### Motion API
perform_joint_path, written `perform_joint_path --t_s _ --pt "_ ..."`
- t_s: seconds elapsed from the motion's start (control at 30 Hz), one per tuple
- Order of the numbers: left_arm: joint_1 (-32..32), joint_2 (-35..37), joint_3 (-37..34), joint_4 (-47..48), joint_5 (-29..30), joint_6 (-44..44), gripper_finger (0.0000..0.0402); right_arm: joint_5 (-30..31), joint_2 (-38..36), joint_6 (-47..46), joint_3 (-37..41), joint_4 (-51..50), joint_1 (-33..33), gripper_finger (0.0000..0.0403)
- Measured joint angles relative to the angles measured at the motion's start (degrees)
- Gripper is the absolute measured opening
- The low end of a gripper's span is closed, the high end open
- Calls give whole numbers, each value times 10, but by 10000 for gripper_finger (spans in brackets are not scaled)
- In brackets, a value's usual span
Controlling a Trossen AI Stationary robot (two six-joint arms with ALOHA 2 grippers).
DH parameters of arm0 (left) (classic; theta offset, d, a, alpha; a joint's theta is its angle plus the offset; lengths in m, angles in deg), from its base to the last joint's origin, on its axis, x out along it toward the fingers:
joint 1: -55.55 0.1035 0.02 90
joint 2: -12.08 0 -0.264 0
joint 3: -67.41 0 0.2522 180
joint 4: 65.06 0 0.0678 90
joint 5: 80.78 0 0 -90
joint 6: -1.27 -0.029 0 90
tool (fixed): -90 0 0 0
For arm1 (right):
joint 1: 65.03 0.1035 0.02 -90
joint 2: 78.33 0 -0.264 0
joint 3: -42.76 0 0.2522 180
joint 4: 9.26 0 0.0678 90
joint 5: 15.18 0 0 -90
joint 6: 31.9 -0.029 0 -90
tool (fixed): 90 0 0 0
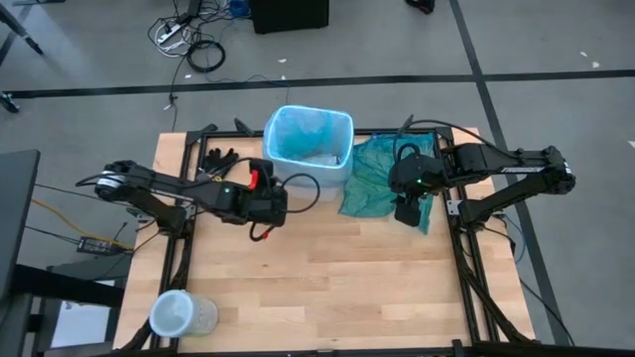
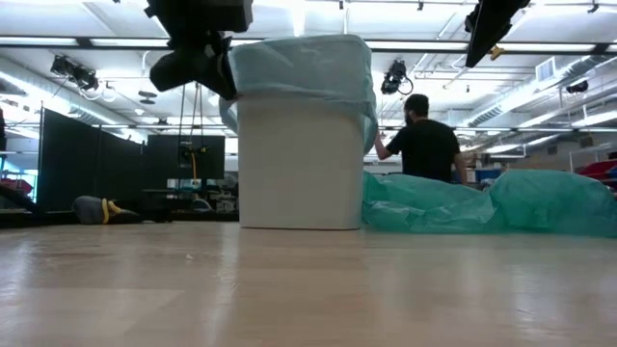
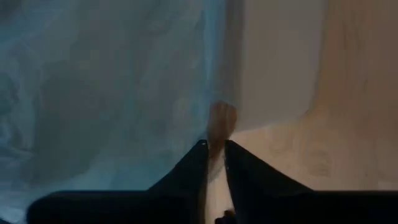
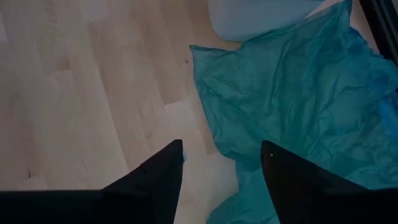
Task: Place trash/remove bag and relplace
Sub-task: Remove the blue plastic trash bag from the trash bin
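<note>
The bag [image 1: 309,136] lines the white bin [image 2: 301,164] at the tabletop's [image 1: 327,288] far edge. The left claw [image 3: 214,149], nearly shut with a thin gap, sits at the bag's overhanging edge; whether it grips is unclear. The right claw [image 4: 222,155] hangs open over the teal bag [image 4: 298,106] beside the bin.

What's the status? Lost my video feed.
Left end effector nearly closed at the bag edge. Right end effector open above teal bag. Nothing blocking.

text: none legible | labels: none — bin [image 1: 309,149], bags, table [image 1: 327,288] | signs: none — background unreadable
</note>
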Motion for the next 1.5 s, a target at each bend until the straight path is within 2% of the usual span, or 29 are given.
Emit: perform_joint_path --t_s 0.13,0.33,0.47,0.7,0.97,1.07,1.23,1.3,1.5 --pt "3 -2 0 -17 -2 5 9 0 0 -11 0 0 0 193" --pt "-9 0 38 -7 -22 62 4 0 0 -10 0 0 0 174" --pt "-31 1 86 32 -43 105 2 0 0 -10 0 5 0 161" --pt "-74 1 166 136 -41 165 1 0 0 -10 0 5 0 146" --pt "-89 1 286 182 8 163 1 0 0 -9 0 8 1 139" --pt "-88 2 314 188 0 165 1 0 0 -10 0 8 1 138" --pt "-90 -3 291 213 -79 182 9 1 0 -9 0 8 1 144" --pt "-96 -4 262 214 -93 187 11 7 0 -7 0 9 1 147" --pt "-108 -5 168 195 -114 113 14 31 0 10 0 9 1 169"
